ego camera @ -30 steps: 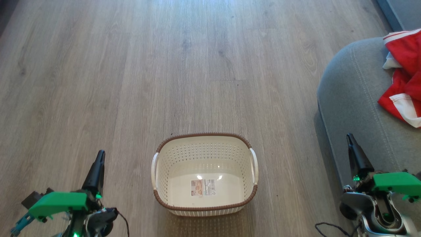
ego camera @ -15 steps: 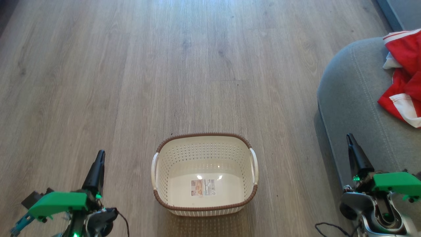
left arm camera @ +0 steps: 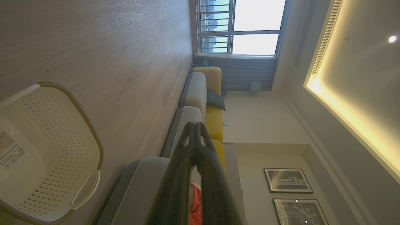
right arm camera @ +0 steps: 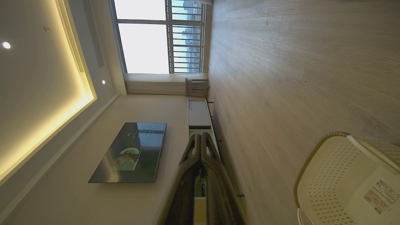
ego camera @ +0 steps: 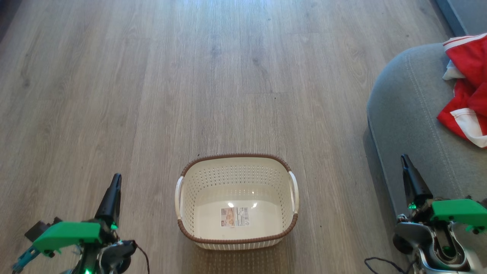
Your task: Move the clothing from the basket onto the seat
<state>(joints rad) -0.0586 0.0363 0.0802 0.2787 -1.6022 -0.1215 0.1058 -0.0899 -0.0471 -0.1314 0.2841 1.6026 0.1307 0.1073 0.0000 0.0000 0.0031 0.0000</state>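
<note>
The cream basket [ego camera: 236,238] with a brown rim stands on the wood floor at bottom centre, holding nothing but a label. It also appears in the left wrist view [left arm camera: 72,131] and the right wrist view [right arm camera: 325,175]. The red and white clothing [ego camera: 468,87] lies crumpled on the grey seat [ego camera: 403,110] at the right edge; a red scrap of the clothing [left arm camera: 196,203] peeks between my fingers in the left wrist view. My left gripper [ego camera: 116,178] is shut and empty, left of the basket. My right gripper [ego camera: 404,158] is shut and empty, beside the seat's front.
Bare wood floor [ego camera: 213,76] stretches ahead of the basket. A long grey and yellow sofa [left arm camera: 200,93] runs toward a window. A television [right arm camera: 131,153] hangs over a low cabinet [right arm camera: 198,114] on the opposite wall. A black cable [ego camera: 380,264] lies by my right arm.
</note>
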